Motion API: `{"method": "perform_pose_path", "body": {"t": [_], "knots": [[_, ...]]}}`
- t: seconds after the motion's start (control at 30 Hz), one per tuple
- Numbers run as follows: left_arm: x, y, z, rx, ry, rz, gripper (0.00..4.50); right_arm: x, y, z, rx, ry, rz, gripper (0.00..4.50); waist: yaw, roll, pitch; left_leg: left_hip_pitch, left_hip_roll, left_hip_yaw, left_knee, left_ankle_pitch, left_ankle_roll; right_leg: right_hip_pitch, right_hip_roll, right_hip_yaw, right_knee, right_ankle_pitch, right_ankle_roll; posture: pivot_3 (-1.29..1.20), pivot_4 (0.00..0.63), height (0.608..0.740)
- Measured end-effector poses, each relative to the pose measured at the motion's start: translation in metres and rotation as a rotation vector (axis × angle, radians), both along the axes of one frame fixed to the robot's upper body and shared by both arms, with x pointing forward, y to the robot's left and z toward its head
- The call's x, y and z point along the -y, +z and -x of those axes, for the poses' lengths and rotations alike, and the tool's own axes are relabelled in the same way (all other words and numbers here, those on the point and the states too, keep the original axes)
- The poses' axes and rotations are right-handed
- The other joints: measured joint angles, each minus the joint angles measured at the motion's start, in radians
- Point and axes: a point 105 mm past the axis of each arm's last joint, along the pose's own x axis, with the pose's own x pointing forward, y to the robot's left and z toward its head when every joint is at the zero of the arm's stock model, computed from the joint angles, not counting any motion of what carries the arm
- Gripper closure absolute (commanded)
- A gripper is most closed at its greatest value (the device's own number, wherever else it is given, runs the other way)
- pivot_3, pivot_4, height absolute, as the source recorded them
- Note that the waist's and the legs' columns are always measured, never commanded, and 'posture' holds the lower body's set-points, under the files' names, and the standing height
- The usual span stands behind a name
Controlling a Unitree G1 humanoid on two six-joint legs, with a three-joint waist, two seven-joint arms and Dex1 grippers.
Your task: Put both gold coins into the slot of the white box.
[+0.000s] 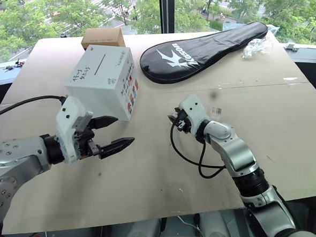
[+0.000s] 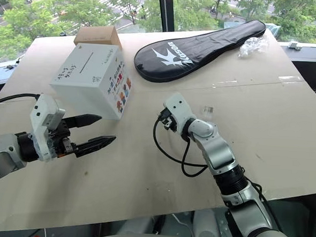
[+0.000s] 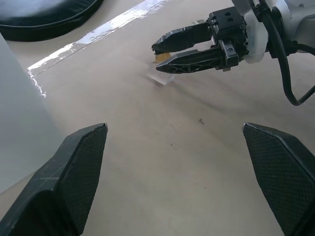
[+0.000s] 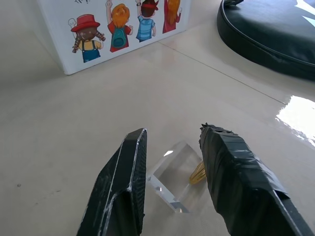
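From the head camera, one white box (image 1: 104,80) stands on the left part of the table (image 1: 160,161), with one thin dark slot (image 1: 100,65) in its top face, black handwriting beside the slot and a row of small colourful pictures down the side facing the right arm. One small brown box (image 1: 103,38) sits just behind it. One long black racket cover (image 1: 202,50) lies across the far middle of the table, and one wad of clear plastic wrap (image 1: 257,47) lies beside its narrow end. The left gripper (image 1: 112,134) hovers just in front of the white box with its two black fingers spread wide and nothing between them. The right gripper (image 1: 172,119) sits low over the table near the middle, well apart from the box.

In the left wrist view, the left gripper's two fingers stand far apart at the sides, empty. Ahead of them the right gripper (image 3: 162,55) has its fingers partly apart, with one gold coin (image 3: 162,57) in a clear casing between the tips, the casing down on the table.

In the right wrist view, the two fingers (image 4: 123,189) are partly open on either side of one clear casing (image 4: 173,181) lying on the table, the coin showing gold by the inner face of one finger. Whether the fingers press the casing I cannot tell. The pictured side of the white box stands further off. I count one coin in all.
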Motion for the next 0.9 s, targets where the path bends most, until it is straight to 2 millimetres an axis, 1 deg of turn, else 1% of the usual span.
{"method": "perform_pose_path", "body": {"t": [0.07,0.1,0.3,0.43,0.57,0.8,0.9], "knots": [[0.001,0.0,0.0,0.001,-0.003,0.0,0.0,-0.002,0.002,0.001,0.02,0.013,-0.001,2.68,0.0,0.0,0.0,0.0,0.0,0.0,0.0,0.0,0.0,0.0,0.0,0.0,0.0,0.0,0.0,0.0,0.15,0.74],[0.001,0.0,-0.001,0.001,-0.007,0.002,0.0,-0.006,0.006,0.003,0.058,0.04,-0.003,2.68,0.0,0.0,0.0,0.0,0.0,0.0,0.0,0.0,0.0,0.0,0.0,0.0,0.0,0.0,0.0,0.0,0.15,0.74],[0.003,-0.003,-0.001,-0.013,-0.017,0.005,0.0,-0.009,0.01,0.005,0.105,0.062,-0.002,2.68,0.0,0.0,0.0,0.0,0.0,0.0,0.0,0.0,0.0,0.0,0.0,0.0,0.0,0.0,0.0,0.0,0.15,0.74],[0.003,-0.003,-0.001,-0.015,-0.017,0.005,0.0,-0.005,0.001,0.005,0.088,0.04,0.028,2.68,0.0,0.0,0.0,0.0,0.0,0.0,0.0,0.0,0.0,0.0,0.0,0.0,0.0,0.0,0.0,0.0,0.15,0.74],[0.003,-0.004,0.0,-0.021,-0.018,0.006,0.0,-0.005,-0.006,0.005,0.046,0.02,0.036,2.68,0.0,0.0,0.0,0.0,0.0,0.0,0.0,0.0,0.0,0.0,0.0,0.0,0.0,0.0,0.0,0.0,0.15,0.74],[0.003,-0.006,0.001,-0.029,-0.023,0.007,0.0,-0.006,-0.013,0.002,0.003,-0.016,0.033,2.68,0.0,0.0,0.0,0.0,0.0,0.0,0.0,0.0,0.0,0.0,0.0,0.0,0.0,0.0,0.0,0.0,0.15,0.74],[0.003,-0.006,0.001,-0.028,-0.023,0.007,0.0,-0.003,-0.017,-0.001,-0.013,-0.035,0.04,3.43,0.0,0.0,0.0,0.0,0.0,0.0,0.0,0.0,0.0,0.0,0.0,0.0,0.0,0.0,0.0,0.0,0.15,0.74]]}}
